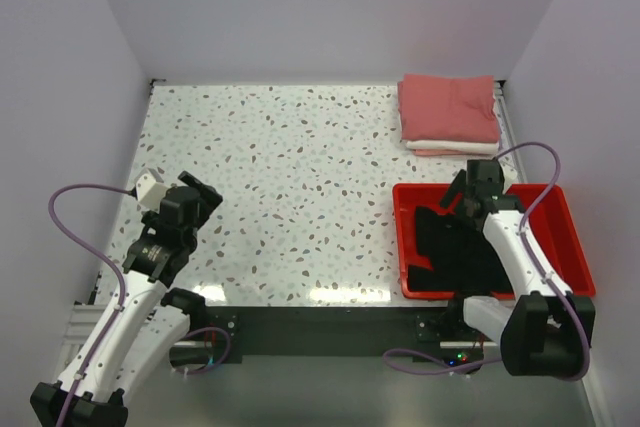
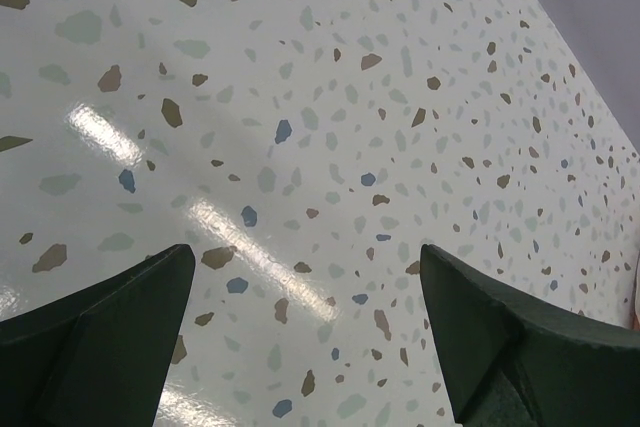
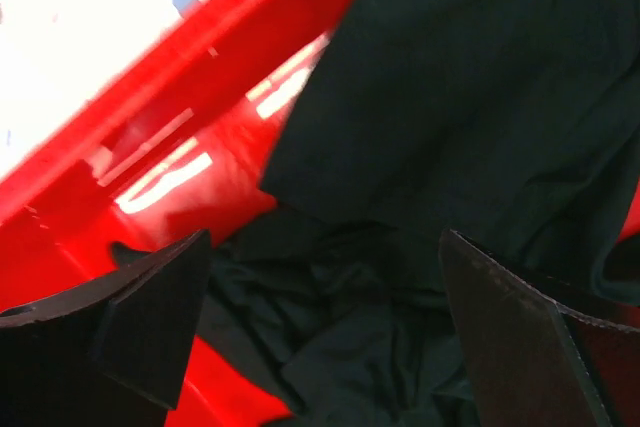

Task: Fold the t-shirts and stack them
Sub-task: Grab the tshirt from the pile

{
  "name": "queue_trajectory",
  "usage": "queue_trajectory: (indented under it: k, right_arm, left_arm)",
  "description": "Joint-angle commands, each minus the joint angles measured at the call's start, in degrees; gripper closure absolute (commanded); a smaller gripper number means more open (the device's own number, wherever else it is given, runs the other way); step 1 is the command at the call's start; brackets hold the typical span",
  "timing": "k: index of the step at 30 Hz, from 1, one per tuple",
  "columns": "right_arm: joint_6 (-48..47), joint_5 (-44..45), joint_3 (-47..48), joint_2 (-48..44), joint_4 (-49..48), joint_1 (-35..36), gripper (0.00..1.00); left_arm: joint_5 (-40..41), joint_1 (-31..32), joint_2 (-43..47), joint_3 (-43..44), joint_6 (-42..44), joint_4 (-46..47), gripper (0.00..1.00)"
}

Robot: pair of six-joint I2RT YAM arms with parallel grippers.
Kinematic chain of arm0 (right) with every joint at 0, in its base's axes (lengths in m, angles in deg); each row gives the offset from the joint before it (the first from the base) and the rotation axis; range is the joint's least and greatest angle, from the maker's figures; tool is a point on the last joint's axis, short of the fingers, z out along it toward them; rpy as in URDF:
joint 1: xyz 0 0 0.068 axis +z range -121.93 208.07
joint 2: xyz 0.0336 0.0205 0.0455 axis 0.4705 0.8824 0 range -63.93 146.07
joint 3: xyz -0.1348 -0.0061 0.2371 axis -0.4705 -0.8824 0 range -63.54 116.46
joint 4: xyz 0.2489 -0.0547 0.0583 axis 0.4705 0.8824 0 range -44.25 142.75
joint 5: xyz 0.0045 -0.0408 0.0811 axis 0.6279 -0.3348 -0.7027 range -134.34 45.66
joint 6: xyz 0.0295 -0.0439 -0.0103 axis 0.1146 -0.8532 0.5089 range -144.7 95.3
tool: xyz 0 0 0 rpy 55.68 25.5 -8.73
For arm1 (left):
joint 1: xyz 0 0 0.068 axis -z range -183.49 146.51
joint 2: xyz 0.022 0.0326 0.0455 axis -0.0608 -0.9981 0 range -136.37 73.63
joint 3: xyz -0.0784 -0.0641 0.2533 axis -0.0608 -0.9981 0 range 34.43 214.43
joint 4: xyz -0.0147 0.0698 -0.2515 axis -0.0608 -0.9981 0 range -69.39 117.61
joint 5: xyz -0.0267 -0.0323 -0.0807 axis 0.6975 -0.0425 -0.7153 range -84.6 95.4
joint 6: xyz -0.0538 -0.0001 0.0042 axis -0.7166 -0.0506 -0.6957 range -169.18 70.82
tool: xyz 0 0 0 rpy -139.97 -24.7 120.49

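Right gripper (image 3: 322,282): jaws wide, empty, above black t-shirt (image 3: 450,97) crumpled in red tray (image 1: 566,235), lower right. Cloth likely light and limp; pinch a raised fold. Left gripper (image 2: 307,267): wide, empty.

Two arms, same build: left arm (image 1: 110,335) and right arm (image 1: 515,247) have white link shells and black joint housings. A thin purple cable (image 1: 52,215) runs along each. Black base rail (image 1: 320,322). Left claw (image 2: 305,337) and right claw (image 3: 320,337) have dark, matte, wedge-shaped fingers.
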Motion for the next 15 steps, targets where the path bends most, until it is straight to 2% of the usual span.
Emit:
queue_trajectory:
  k: [1,8,12,14,15]
  right_arm:
    - [2.48,0.51,-2.03,0.58,-1.98,-0.24,0.01]
    - [4.24,-3.01,-6.42,5.50,-7.07,-0.24,0.02]
    - [4.50,-6.88,-7.04,8.76,-9.80,-0.41,0.11]
    - [4.25,-8.10,-8.00,8.58,-11.64,-0.41,0.28]
    - [4.24,-8.46,-8.27,8.15,-11.74,-0.33,0.53]
  left_arm:
    - [0.27,-0.36,0.17,1.90,0.45,0.53,0.00]
    - [-0.09,-0.36,0.08,1.99,0.01,-0.78,0.00]
    - [-0.88,-0.36,0.52,2.08,0.27,-0.87,0.00]
    - [-1.14,-0.36,0.96,1.99,0.36,-0.87,0.00]
    - [-1.14,-0.36,1.31,1.91,0.45,-0.79,0.00]
